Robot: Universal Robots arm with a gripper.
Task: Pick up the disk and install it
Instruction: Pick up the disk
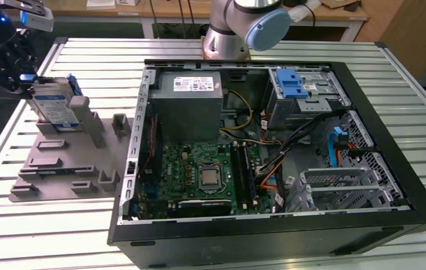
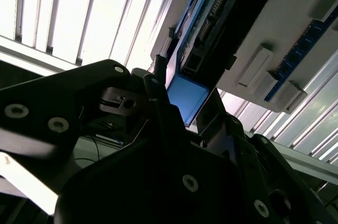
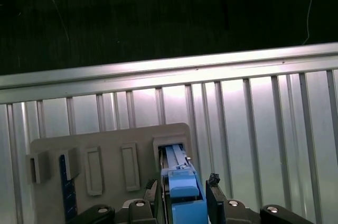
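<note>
Slatted metal table (image 1: 62, 236), silver, runs across the whole exterior view. Slats glare bright under overhead light in both wrist views (image 2: 79, 12) (image 3: 253, 129). Wooden desk (image 1: 175, 14) stands behind the table, with papers on top and cables hanging in front. Wooden panel (image 1: 412, 28) at the exterior view's right. Floor (image 3: 158, 18) beyond the table edge is dark.

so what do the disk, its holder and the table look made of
The disk: silver-grey body, likely metal, under a white-and-blue paper-like label; its bracket looks like smooth blue plastic. The holder: matte grey, uniform, probably plastic. The table: slatted bare metal, likely aluminium, judging by its bright sheen.
</note>
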